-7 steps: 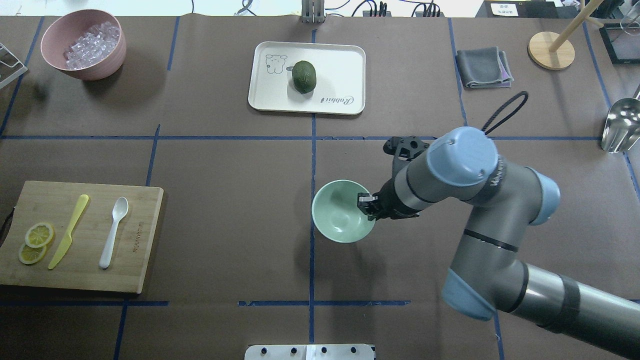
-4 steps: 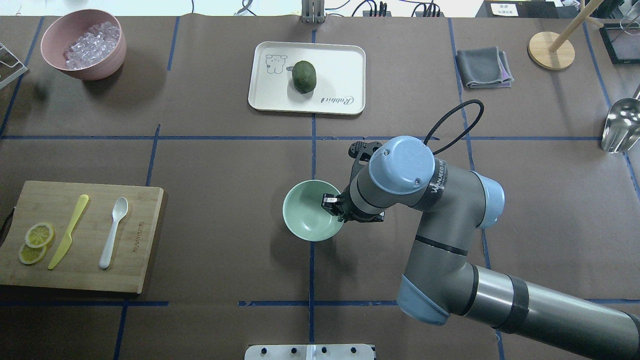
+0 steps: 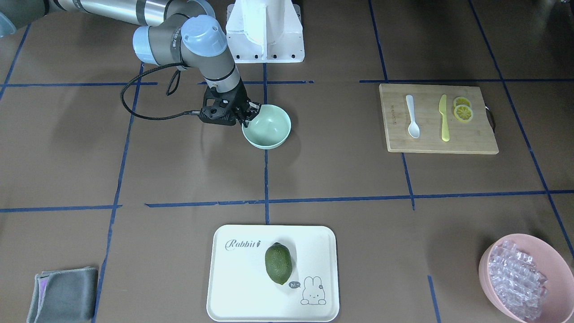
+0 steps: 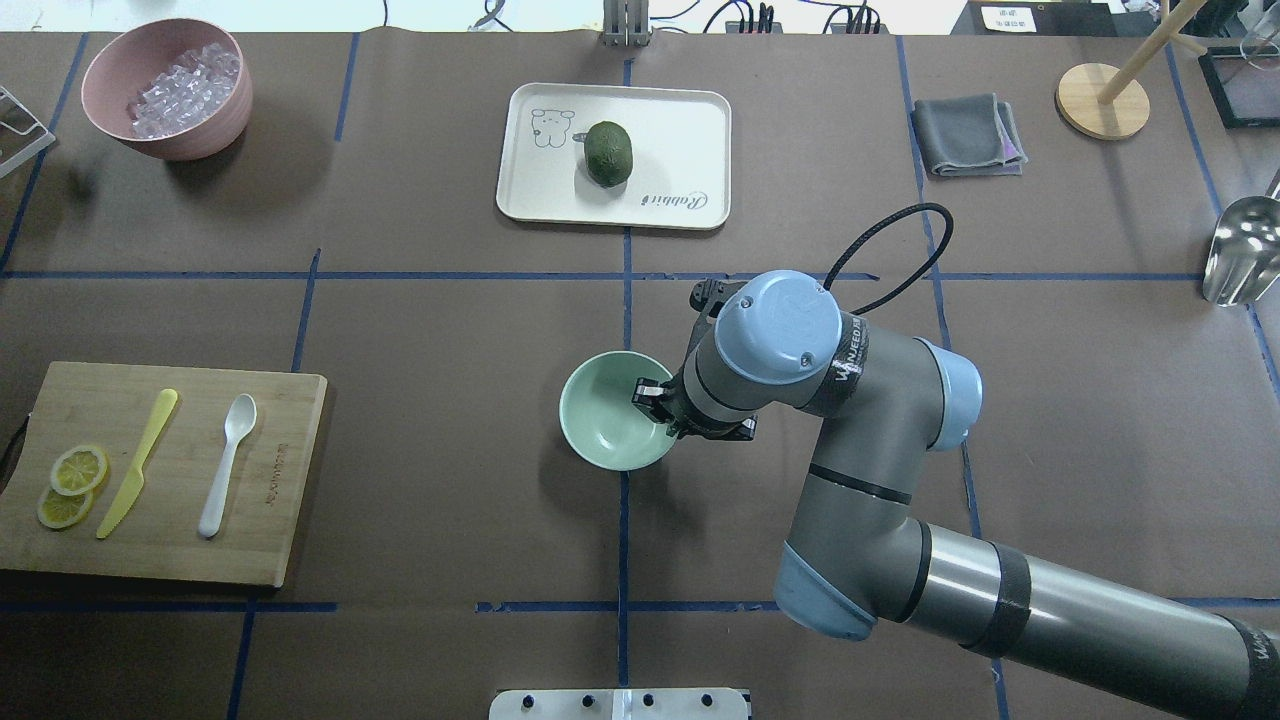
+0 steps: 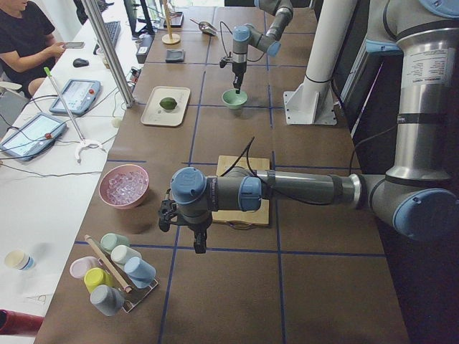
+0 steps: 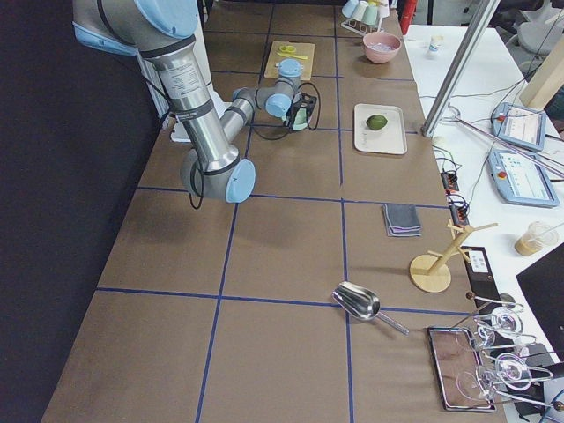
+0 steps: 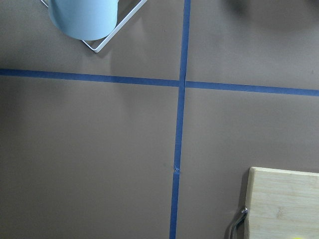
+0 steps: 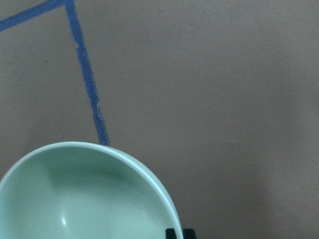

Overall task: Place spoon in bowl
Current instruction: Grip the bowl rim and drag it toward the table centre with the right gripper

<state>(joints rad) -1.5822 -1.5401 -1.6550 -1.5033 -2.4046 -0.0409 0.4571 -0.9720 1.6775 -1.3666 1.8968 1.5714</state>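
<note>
The white spoon (image 4: 228,463) lies on the wooden cutting board (image 4: 280,500) at the left, beside the yellow knife (image 4: 138,462); it also shows in the front-facing view (image 3: 412,115). The mint-green bowl (image 4: 605,415) (image 3: 269,128) sits near the table's middle and is empty inside (image 8: 84,199). My right gripper (image 4: 652,400) (image 3: 250,114) is shut on the bowl's right rim. My left gripper (image 5: 198,247) shows only in the left side view, hanging over the table near the cutting board; I cannot tell whether it is open or shut.
Lemon slices (image 4: 70,485) lie on the board. A white tray (image 4: 690,130) with a green fruit (image 4: 609,153) stands at the back centre. A pink bowl of clear cubes (image 4: 167,88) is back left, a grey cloth (image 4: 968,135) and metal scoop (image 4: 1240,250) at right.
My right gripper has carried the mint-green bowl to the left, toward the table's middle line. The spoon and board have not moved.
</note>
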